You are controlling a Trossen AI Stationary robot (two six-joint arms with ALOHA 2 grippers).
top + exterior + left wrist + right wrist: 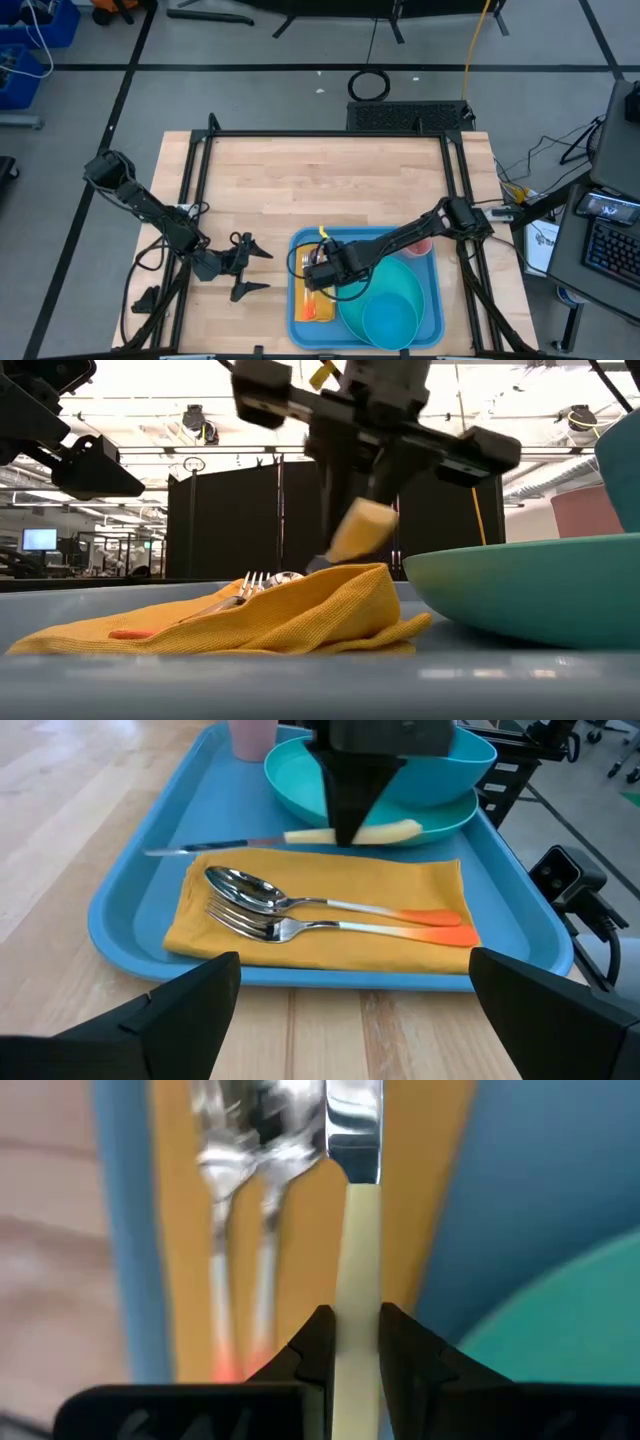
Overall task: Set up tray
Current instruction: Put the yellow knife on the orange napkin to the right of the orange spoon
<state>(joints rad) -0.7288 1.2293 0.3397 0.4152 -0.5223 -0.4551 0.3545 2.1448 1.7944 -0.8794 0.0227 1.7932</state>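
Note:
The blue tray [432, 300] lies on the wooden table near its front edge. On it a yellow napkin [320, 920] carries a spoon [290, 900] and a fork [300, 927] with orange handles. Right of the napkin stand a teal bowl [440, 765] on a teal plate and a pink cup [252, 735]. My right gripper [320, 272] hangs over the tray, shut on a knife [215, 846] with a cream handle. My left gripper [255, 270] waits open, left of the tray. My right gripper pinches the knife's cream handle [356, 1295] between its two fingers, about mid-length [385, 832]. The fingers come steeply from above and lie across the knife. The knife is held in the air above the napkin.
Bare wood lies left of and behind the tray [300, 190]. A black frame [330, 133] rims the table. The teal plate [385, 305] and bowl fill the tray's right half, beside the napkin [313, 303].

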